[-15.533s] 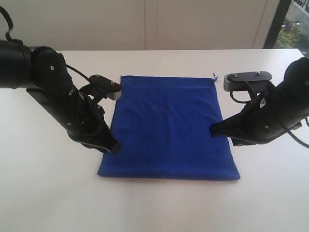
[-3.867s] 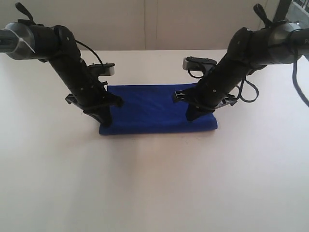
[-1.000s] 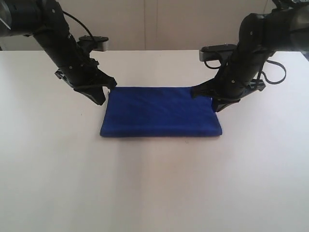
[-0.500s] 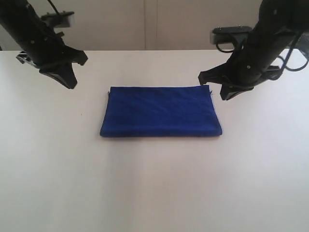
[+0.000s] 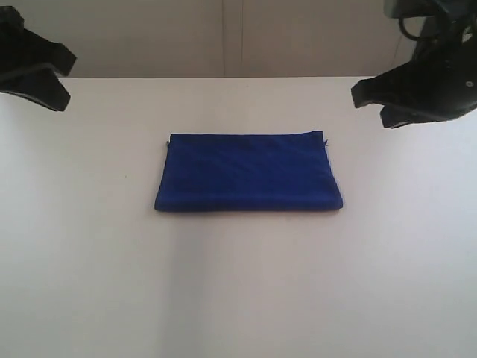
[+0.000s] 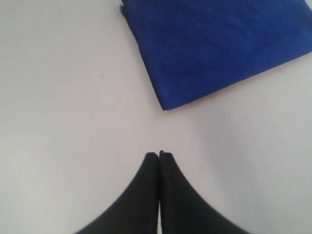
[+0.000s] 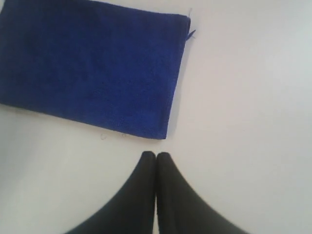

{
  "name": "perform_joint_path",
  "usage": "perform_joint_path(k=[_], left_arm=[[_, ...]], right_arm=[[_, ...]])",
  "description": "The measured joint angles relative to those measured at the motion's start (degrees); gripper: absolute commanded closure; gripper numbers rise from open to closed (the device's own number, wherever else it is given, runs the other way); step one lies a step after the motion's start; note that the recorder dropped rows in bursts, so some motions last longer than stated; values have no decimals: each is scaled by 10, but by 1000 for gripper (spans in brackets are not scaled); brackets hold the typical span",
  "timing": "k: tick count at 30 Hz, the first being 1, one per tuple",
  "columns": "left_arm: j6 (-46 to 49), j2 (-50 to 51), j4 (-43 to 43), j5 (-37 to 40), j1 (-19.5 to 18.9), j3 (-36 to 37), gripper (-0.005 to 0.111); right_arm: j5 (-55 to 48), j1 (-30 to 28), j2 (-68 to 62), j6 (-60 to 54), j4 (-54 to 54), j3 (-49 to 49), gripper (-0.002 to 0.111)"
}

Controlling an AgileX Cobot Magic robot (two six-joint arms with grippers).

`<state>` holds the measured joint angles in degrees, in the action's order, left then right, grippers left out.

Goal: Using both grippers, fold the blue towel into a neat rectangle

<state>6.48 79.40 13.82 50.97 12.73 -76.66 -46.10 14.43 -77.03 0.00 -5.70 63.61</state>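
The blue towel (image 5: pixel 248 172) lies folded into a flat rectangle in the middle of the white table (image 5: pixel 238 283). It also shows in the left wrist view (image 6: pixel 219 44) and in the right wrist view (image 7: pixel 92 63), where a loose thread sticks out at one corner. My left gripper (image 5: pixel 54 101) hangs raised at the far left edge, well away from the towel, shut and empty (image 6: pixel 159 155). My right gripper (image 5: pixel 370 104) hangs raised at the far right, also apart from the towel, shut with nothing in it (image 7: pixel 156 155).
A pale wall (image 5: pixel 223 37) rises behind the table's far edge. A tiny dark speck (image 5: pixel 125 177) marks the tabletop left of the towel.
Both arms have lifted and drawn outward, away from the towel's far corners, toward the left and right edges of the view. The folded towel has stayed in place.
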Motion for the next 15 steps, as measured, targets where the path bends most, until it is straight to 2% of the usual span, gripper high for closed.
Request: perform_joint_path(k=[7, 15], left_arm=[[-1, -151, 7, -65, 0, 98, 107], [8, -324, 11, -89, 0, 202, 107]], right_arm=[[42, -1, 166, 0, 0, -91, 108], [74, -1, 362, 0, 2, -187, 108]])
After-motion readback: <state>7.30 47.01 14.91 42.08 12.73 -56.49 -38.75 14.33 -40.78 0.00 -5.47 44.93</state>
